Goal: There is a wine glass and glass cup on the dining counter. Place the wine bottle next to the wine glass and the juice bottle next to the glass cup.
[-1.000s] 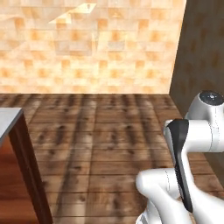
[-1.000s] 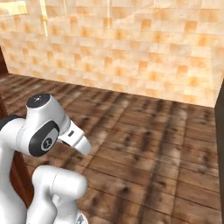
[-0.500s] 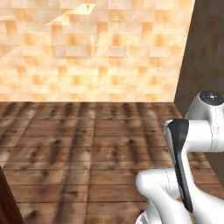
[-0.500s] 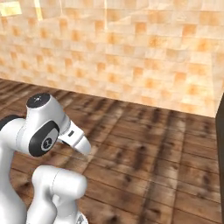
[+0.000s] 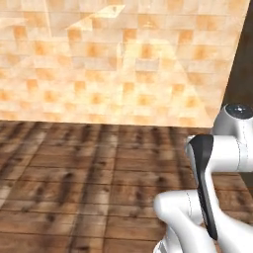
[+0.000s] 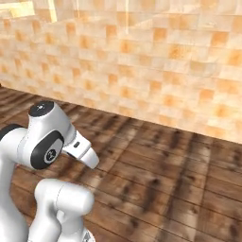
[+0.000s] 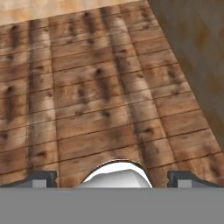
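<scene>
The wine bottle, juice bottle, wine glass, glass cup and dining counter are all out of view. My white arm is folded up close to the base, at the lower right of the left base view (image 5: 207, 197) and the lower left of the right base view (image 6: 47, 142). In the hand view my gripper (image 7: 113, 178) looks down at bare wooden floor. Its two dark fingertips (image 7: 43, 178) stand far apart with nothing between them, so it is open.
A tan brick-patterned wall (image 5: 113, 59) runs across the back, also seen in the right base view (image 6: 142, 61). Dark wooden floor planks (image 5: 74, 168) stretch in front of the base. A dark wall panel (image 5: 242, 64) closes the right side, and shows brownish in the hand view (image 7: 197, 43).
The base has driven and both base views shifted. A marble-topped wooden corner at the left edge of the left base view has slid out of frame. The arm's pose is unchanged.
</scene>
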